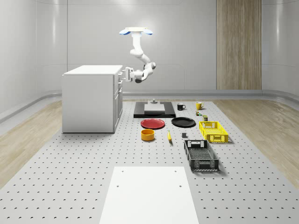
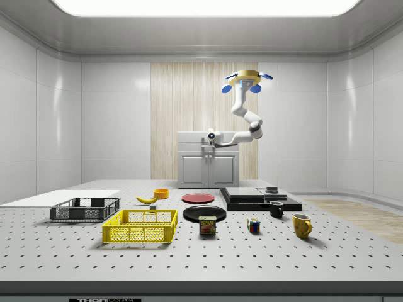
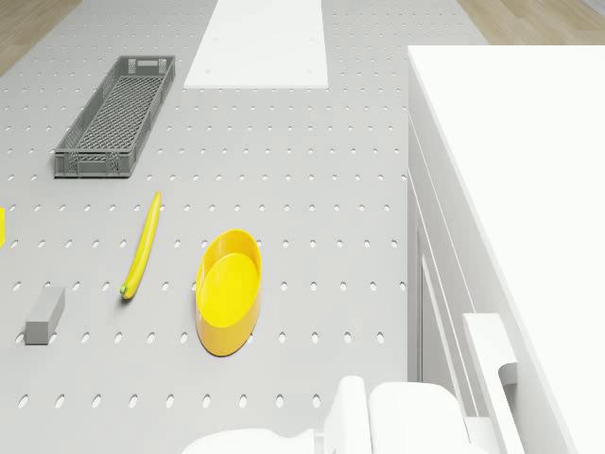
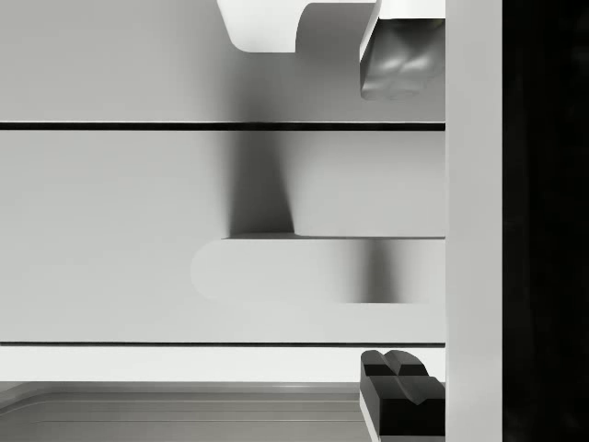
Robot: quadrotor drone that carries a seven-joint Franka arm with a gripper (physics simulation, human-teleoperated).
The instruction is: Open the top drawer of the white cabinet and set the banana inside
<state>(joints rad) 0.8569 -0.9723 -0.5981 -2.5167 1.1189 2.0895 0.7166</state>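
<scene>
Hovering off the drawer side of the white cabinet, drone above cabinet-top height and out over the perforated table, arm bent down and reaching sideways at the front face

Gripper right at the top drawer front. Wrist view: two fingers spread wide, one to each side of the drawer's bar handle, nothing clamped between them yet. Handle's long axis runs across the finger gap, so looks lined up to straddle it. Contact with the handle: cannot tell

Drawer looks fully shut, seams tight all round

Banana lying flat on the table, well apart from the cabinet, just beside the yellow bowl on the side away from the cabinet. Long axis roughly parallel to the cabinet front, pointing toward the grey crate. Small grey block near its stem end

Key relation: handle dead ahead of the claw, pull direction straight back away from the cabinet face. Likely step in hand: close on handle, then pull. Banana untouched so far
</scene>
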